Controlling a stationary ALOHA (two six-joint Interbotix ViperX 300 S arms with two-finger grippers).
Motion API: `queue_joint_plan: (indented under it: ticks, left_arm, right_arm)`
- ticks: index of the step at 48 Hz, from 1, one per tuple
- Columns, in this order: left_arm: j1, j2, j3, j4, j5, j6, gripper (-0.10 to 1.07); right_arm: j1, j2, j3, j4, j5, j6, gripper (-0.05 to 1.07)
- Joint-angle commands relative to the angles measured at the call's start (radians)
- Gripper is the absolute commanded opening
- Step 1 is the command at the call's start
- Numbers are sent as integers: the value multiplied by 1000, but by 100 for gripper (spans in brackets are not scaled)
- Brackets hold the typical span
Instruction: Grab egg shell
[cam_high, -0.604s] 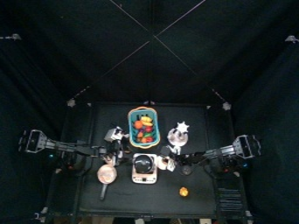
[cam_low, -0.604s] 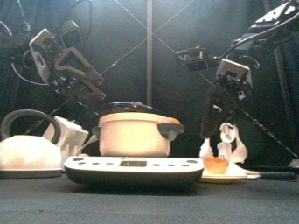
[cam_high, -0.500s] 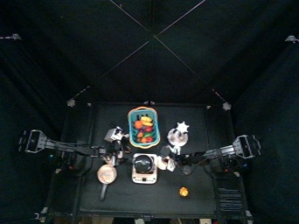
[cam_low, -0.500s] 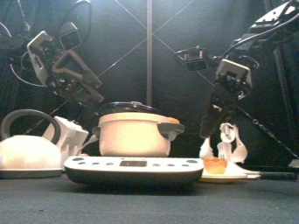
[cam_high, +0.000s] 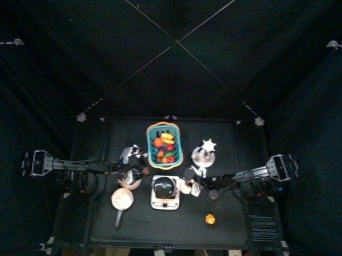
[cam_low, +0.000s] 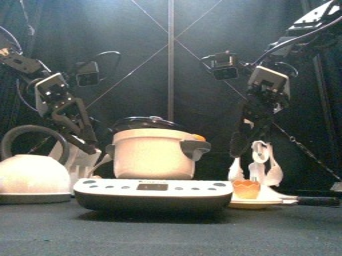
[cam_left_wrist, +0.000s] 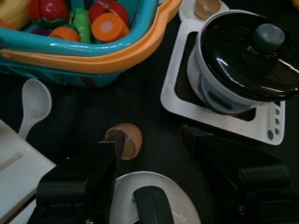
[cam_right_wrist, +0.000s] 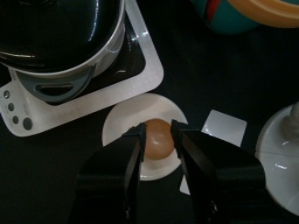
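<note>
A brown egg shell (cam_left_wrist: 124, 138) lies on the black table between a white spoon (cam_left_wrist: 34, 105) and the hot plate. My left gripper (cam_left_wrist: 152, 150) hangs open just above it, jaws to either side; it also shows in the front view (cam_low: 80, 138) and in the top view (cam_high: 130, 172). A second brown egg-like piece (cam_right_wrist: 156, 138) sits on a white saucer (cam_right_wrist: 122, 122). My right gripper (cam_right_wrist: 156, 147) is open above it, one jaw on each side. It also shows in the front view (cam_low: 251, 142).
A black-lidded pot (cam_low: 154, 150) stands on a white hot plate mid-table. A white kettle (cam_low: 34, 172) is front left. A teal basket of fruit (cam_high: 163, 143) is behind. An orange cup (cam_low: 247, 187) and white pieces (cam_low: 262, 160) are at the right.
My left arm has dropped down and back toward the table beside the kettle. My right arm has not moved.
</note>
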Motion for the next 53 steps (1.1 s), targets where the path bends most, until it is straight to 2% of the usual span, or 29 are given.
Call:
queue_joint_plan:
  ticks: [1, 9, 21, 34, 53]
  left_arm:
    - [8, 38, -49, 23, 8, 2, 90]
    - [29, 109, -91, 63, 43, -2, 90]
    - [43, 189, -130, 75, 135, 0, 90]
    - [37, 207, -158, 84, 147, -3, 88]
    - [32, 207, -158, 81, 147, -3, 66]
  right_arm:
    - [-2, -12, -21, -3, -2, -5, 71]
    - [-2, -6, -20, -2, -2, -6, 71]
    - [-2, -6, -12, 0, -2, -8, 71]
    - [-6, -2, -11, -2, -2, -8, 70]
    - [-5, -2, -11, 3, -2, -8, 70]
